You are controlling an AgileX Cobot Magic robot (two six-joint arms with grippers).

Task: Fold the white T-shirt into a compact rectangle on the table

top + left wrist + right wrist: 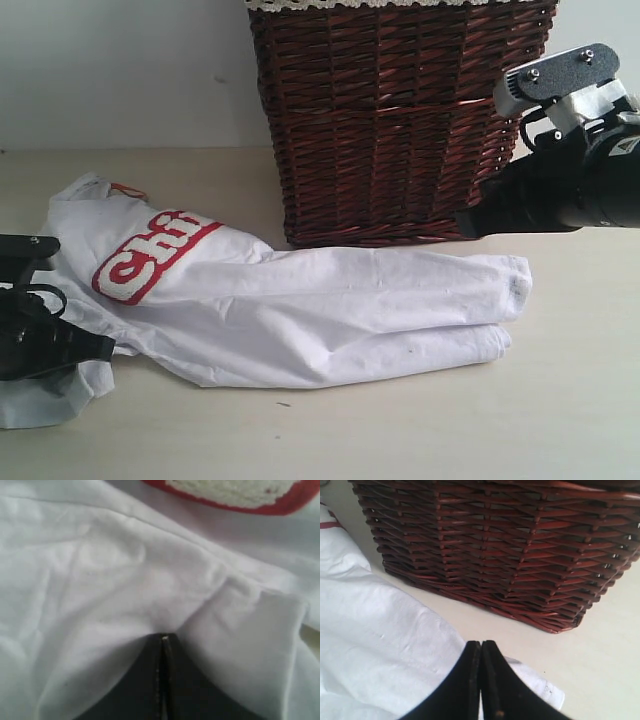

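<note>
Exterior view: white T-shirt (330,310) just beside basket (400,120), open table (560,400) rightward.

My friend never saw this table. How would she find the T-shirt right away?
Look for the tall dark brown wicker basket standing at the back of the pale beige table. Lying on the table just in front of it is the rumpled white cotton T-shirt. Unlike the stiff woven basket, it is soft cloth with fuzzy white letters outlined in red.
</note>
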